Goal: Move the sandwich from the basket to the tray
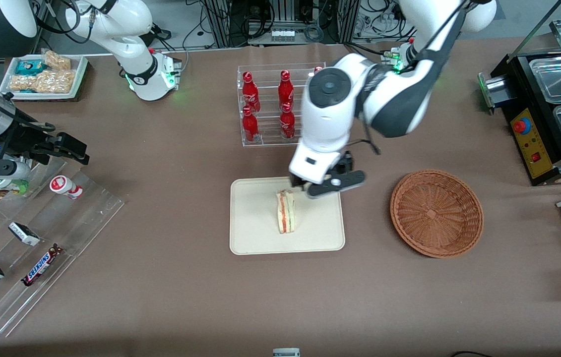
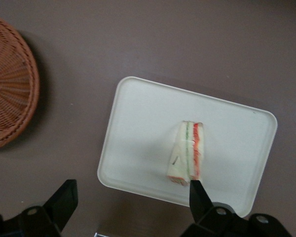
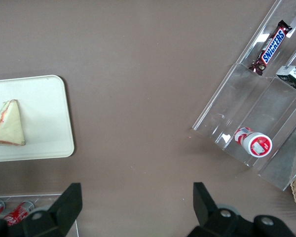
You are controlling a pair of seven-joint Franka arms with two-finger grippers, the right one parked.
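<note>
Cream-coloured tray (image 1: 260, 233) on the brown counter (image 1: 161, 297), carrying the sandwich (image 1: 285, 212), which stands on edge with its orange-red and green filling layers facing up. The woven basket (image 1: 436, 213) lies on the counter beside the tray, toward the working arm's end, with nothing visible in it. The tool (image 1: 305, 188) hangs above the tray edge farther from the front camera, high over the sandwich's end. In the left wrist view the tool (image 2: 130, 195) shows its two fingers (image 2: 64, 197) spread wide apart, gripping nothing; one fingertip overlaps the sandwich's end in the view, though it is high above it. The tray (image 2: 138, 123) and the basket (image 2: 10, 84) both appear there, apart from one another.

Judged stage: placement looks complete and the release made. The next move calls for moving the tool, already lifted clear of the sandwich, away from the tray.
</note>
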